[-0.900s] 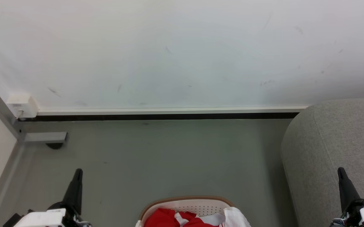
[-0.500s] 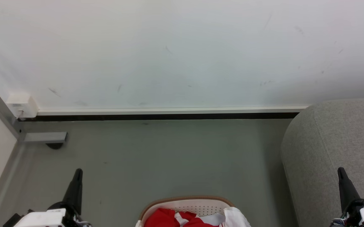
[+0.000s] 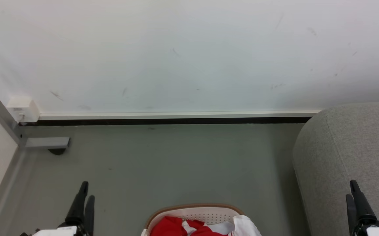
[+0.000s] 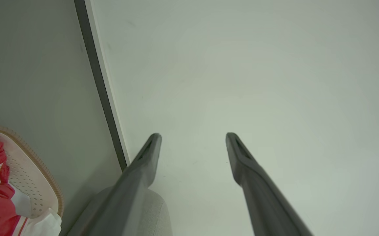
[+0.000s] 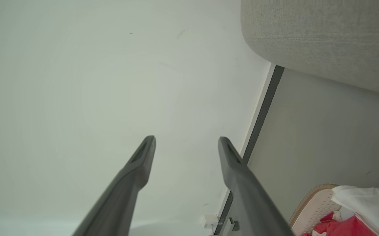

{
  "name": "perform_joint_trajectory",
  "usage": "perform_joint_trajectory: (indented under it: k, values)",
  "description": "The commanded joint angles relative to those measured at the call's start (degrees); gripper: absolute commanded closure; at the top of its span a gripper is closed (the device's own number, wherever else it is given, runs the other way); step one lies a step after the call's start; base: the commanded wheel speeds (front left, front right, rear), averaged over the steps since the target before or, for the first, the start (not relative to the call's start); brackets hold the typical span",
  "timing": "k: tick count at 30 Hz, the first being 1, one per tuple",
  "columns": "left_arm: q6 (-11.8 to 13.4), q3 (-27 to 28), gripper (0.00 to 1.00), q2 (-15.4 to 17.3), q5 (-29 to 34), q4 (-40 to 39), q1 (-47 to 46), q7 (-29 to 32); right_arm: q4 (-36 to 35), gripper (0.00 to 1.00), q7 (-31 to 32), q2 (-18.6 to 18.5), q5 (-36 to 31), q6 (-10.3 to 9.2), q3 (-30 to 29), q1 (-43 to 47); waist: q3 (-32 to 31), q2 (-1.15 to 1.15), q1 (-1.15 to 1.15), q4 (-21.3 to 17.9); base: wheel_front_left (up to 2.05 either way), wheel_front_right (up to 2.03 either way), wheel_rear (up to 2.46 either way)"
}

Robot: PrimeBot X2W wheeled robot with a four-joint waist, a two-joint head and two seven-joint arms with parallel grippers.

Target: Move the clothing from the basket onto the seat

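the red clothing (image 3: pixel 173 226) lies bunched in the basket (image 3: pixel 194 207) on the floor (image 3: pixel 176 157), beside the grey seat (image 3: pixel 347 144); left hand (image 3: pixel 88 191) and right hand (image 3: pixel 350 189) both hang released, grasping nothing

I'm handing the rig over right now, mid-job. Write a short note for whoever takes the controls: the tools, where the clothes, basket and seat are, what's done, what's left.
Left tool: open, empty, held to the left of the basket.
Right tool: open, empty, in front of the seat.
Red jersey: bunched inside the basket, at the bottom middle of the head view; a white cloth lies at the rim on its right.
Seat: on the robot's right of the basket, no clothing on the part in view.
Done: nothing moved yet.
Left: reach down, grasp the jersey, lift it out, lay it on the seat.
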Motion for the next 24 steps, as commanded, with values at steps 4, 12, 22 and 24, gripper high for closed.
perform_joint_trajectory:
  k: [4,12,22,24]
  values:
    - [0.4,-0.7,0.0,0.3,2.9,-1.1,-1.0,-1.5,-2.1,0.0,-1.4,-0.5,-5.2,-0.01,0.2,-0.2,0.0,0.0,0.0,0.0,0.0,0.0,0.0]
    - [1.9,-1.6,0.0,0.3,12.5,-2.7,-0.4,-3.6,-4.7,0.0,-3.5,-0.6,-17.6,-0.02,1.2,0.5,0.1,0.0,0.0,0.0,0.0,0.0,0.0]
    - [4.4,-3.2,0.0,0.4,26.3,-3.5,0.4,-5.9,-6.9,0.0,-5.8,-1.2,-32.5,-0.03,3.5,1.4,0.0,0.0,0.0,0.1,0.0,0.0,0.0]
    - [4.6,-3.5,0.0,0.4,29.4,-3.7,0.5,-6.4,-7.0,0.0,-6.3,-1.3,-34.9,-0.03,3.7,1.6,-0.1,0.0,0.0,0.1,0.0,0.0,0.0]
